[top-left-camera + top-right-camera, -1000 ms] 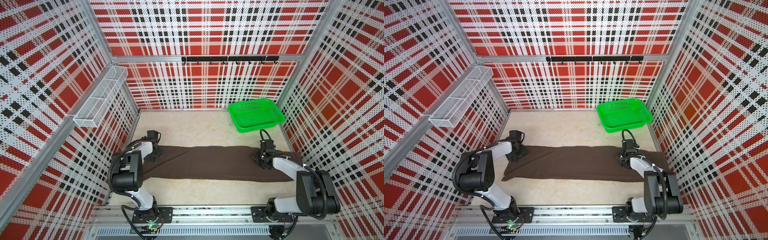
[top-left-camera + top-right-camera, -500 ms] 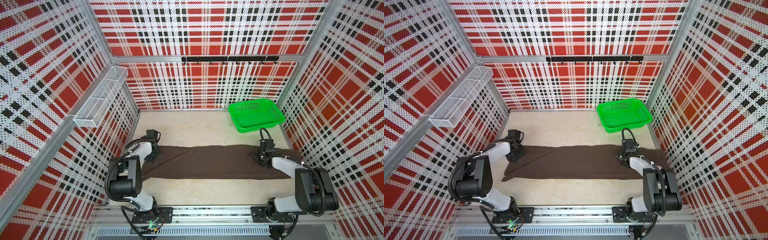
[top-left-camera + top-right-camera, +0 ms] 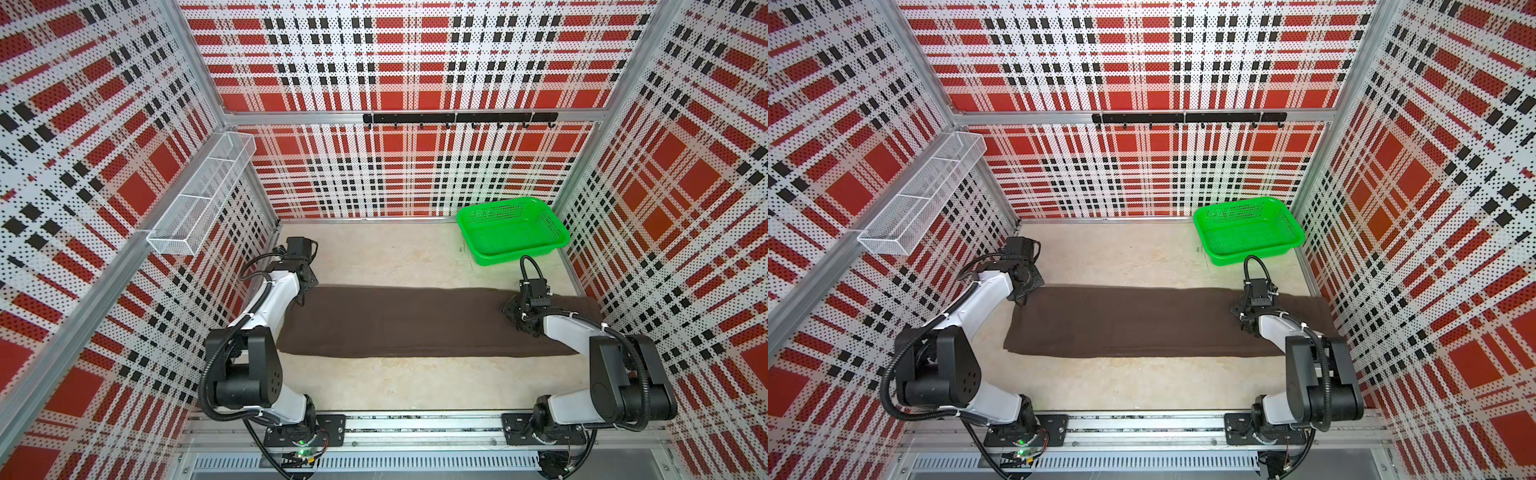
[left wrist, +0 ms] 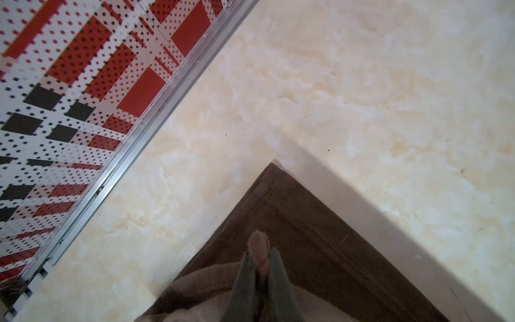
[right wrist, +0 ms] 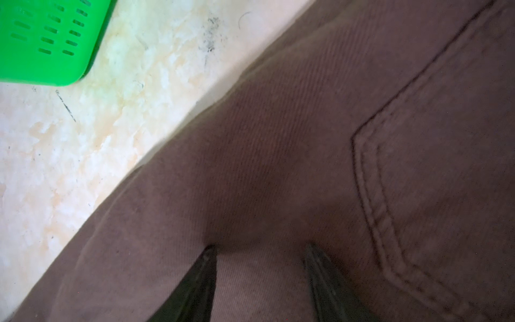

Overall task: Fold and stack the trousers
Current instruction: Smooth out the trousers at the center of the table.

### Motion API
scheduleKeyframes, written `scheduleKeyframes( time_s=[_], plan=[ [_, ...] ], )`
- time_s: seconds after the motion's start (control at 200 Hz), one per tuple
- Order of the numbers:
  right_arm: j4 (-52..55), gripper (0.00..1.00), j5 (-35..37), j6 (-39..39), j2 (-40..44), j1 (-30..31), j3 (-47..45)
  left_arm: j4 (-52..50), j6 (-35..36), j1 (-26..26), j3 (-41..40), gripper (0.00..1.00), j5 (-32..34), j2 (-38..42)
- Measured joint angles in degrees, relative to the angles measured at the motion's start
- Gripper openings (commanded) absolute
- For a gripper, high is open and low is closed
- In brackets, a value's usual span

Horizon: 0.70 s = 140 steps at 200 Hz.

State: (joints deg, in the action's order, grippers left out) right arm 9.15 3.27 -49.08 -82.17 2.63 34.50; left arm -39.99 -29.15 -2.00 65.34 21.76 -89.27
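Note:
The dark brown trousers (image 3: 415,324) (image 3: 1133,324) lie flat in one long strip across the table. My left gripper (image 3: 300,300) (image 3: 1021,301) is at their far left corner, near the hem. In the left wrist view this gripper (image 4: 259,253) is shut on a pinched-up ridge of the trousers (image 4: 320,251). My right gripper (image 3: 515,316) (image 3: 1241,313) is at the right end. In the right wrist view it (image 5: 260,248) stands open, its tips pressed down onto the trousers (image 5: 278,153) beside a stitched back pocket (image 5: 432,167).
A green basket (image 3: 513,230) (image 3: 1248,228) (image 5: 41,41) stands at the back right, just beyond the trousers. A white wire shelf (image 3: 199,199) hangs on the left wall and a black hook rail (image 3: 459,118) on the back wall. The left wall's metal rail (image 4: 139,139) runs close to my left gripper.
My left gripper has shut on the cloth at the trousers' far left corner. The right gripper has stayed open in the same place.

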Motion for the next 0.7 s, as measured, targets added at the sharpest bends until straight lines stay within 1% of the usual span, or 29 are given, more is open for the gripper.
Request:
scheduleKeyframes(
  time_s=[0.135, 0.21, 0.251, 0.271, 0.291, 0.336, 0.351, 0.426, 0.496, 0.561, 0.646, 0.701],
  plan=[
    [-0.4, 0.54, 0.0, 0.0, 0.5, 0.0, -0.5, 0.7, 0.0, -0.5, 0.1, 0.06, 0.6, -4.9],
    [-0.5, 0.54, 0.2, 0.0, 0.9, 0.0, -0.9, 0.9, 0.0, -0.7, 0.9, 0.13, 1.3, -7.6],
    [-0.4, 0.54, 0.2, 0.0, 1.1, 0.0, -1.0, 1.0, 0.0, -0.7, 1.3, 0.18, 1.7, -8.6],
    [-0.4, 0.54, 0.2, 0.0, 1.2, 0.0, -1.1, 1.1, 0.2, -0.8, 1.5, 0.22, 1.8, -9.1],
    [-0.4, 0.54, 0.3, 0.0, 1.3, 0.0, -1.2, 1.1, 0.0, -0.9, 1.7, 0.28, 2.0, -9.5],
    [-0.2, 0.55, 0.3, 0.0, 1.6, 0.0, -1.3, 1.3, 0.2, -1.3, 1.9, 0.49, 2.6, -10.1],
    [-0.1, 0.55, 0.4, 0.0, 1.6, 0.0, -1.4, 1.3, 0.3, -1.5, 2.0, 0.54, 2.8, -10.1],
    [0.3, 0.55, 0.4, 0.0, 2.2, 0.0, -1.6, 1.3, 0.2, -2.5, 2.6, 0.67, 3.7, -10.2],
    [1.1, 0.57, 0.4, 0.0, 2.7, 0.0, -1.6, 1.3, 0.7, -3.1, 3.8, 0.75, 4.5, -10.0],
    [2.3, 0.61, 0.3, 0.1, 3.4, 0.0, -1.6, 1.4, 1.0, -3.3, 4.7, 0.8, 4.9, -9.1],
    [4.3, 0.65, 0.4, 0.2, 5.1, 0.0, -1.6, 1.4, 1.5, -2.5, 5.0, 0.84, 4.7, -6.6],
    [5.6, 0.67, 0.5, 0.4, 6.5, 0.0, -1.6, 1.4, 1.8, -1.3, 4.9, 0.85, 4.3, -4.6]
  ],
)
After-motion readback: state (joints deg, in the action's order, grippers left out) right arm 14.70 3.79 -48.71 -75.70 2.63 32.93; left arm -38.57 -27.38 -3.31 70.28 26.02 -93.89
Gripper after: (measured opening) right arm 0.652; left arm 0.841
